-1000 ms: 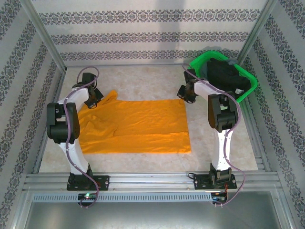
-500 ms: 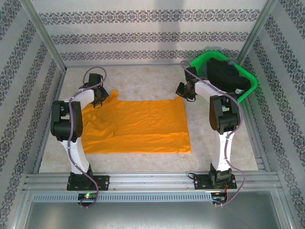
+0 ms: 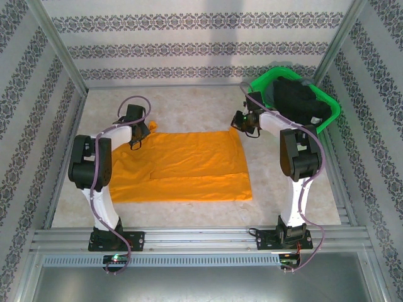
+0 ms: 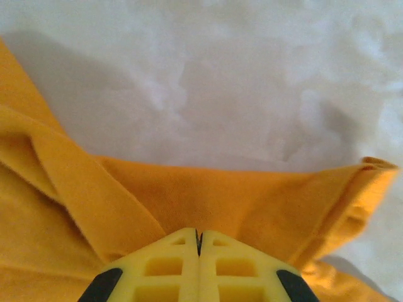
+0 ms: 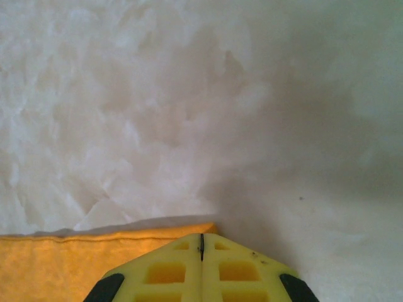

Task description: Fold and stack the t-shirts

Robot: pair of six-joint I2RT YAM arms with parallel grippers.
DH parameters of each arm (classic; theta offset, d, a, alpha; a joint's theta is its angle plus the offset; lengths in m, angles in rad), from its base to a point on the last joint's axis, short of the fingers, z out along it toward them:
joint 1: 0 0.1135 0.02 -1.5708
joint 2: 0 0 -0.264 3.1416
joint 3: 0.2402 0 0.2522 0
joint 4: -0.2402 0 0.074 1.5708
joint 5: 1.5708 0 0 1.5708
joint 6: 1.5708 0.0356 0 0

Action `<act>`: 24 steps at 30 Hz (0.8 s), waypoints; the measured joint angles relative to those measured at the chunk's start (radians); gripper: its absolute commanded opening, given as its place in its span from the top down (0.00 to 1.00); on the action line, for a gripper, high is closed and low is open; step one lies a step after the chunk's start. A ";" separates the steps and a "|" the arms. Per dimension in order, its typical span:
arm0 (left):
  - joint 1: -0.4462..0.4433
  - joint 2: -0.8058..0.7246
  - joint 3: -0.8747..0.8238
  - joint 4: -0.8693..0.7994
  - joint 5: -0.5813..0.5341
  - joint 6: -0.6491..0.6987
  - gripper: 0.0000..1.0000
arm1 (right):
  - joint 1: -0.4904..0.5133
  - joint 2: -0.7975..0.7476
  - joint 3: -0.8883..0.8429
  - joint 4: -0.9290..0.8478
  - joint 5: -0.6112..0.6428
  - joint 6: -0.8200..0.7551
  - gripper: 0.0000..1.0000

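Note:
The orange t-shirt (image 3: 189,165) lies spread on the table, its near part folded over in a band. My left gripper (image 3: 140,133) is shut on its far left sleeve. In the left wrist view the cloth (image 4: 220,195) bunches up around the closed yellow jaws of the left gripper (image 4: 198,234). My right gripper (image 3: 238,125) is shut on the shirt's far right corner. In the right wrist view the hem (image 5: 63,264) runs under the closed jaws of the right gripper (image 5: 201,238). Black t-shirts (image 3: 297,99) sit piled in the green basket.
The green basket (image 3: 332,118) stands at the back right, just beyond the right arm. Bare marble table (image 3: 189,110) stretches behind the shirt. Patterned walls and metal frame posts close in the sides and back.
My left gripper has moved right along the far edge, dragging the sleeve inward. My right gripper has shifted slightly left, pulling the far right corner up to a point.

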 measured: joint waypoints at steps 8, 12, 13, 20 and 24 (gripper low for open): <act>0.003 -0.160 -0.009 -0.041 0.009 -0.007 1.00 | 0.051 -0.037 0.033 -0.035 0.000 -0.030 1.00; 0.030 -0.262 -0.062 -0.081 0.040 -0.016 1.00 | 0.082 -0.048 0.035 -0.047 0.000 -0.053 1.00; 0.041 -0.289 -0.078 -0.092 0.050 -0.016 1.00 | 0.089 -0.051 0.035 -0.051 0.001 -0.058 1.00; 0.095 -0.424 -0.110 -0.208 0.098 -0.011 1.00 | 0.119 -0.134 -0.001 -0.080 0.042 -0.105 1.00; 0.118 -0.505 -0.137 -0.269 0.117 0.001 1.00 | 0.110 -0.242 -0.096 -0.081 0.061 -0.125 1.00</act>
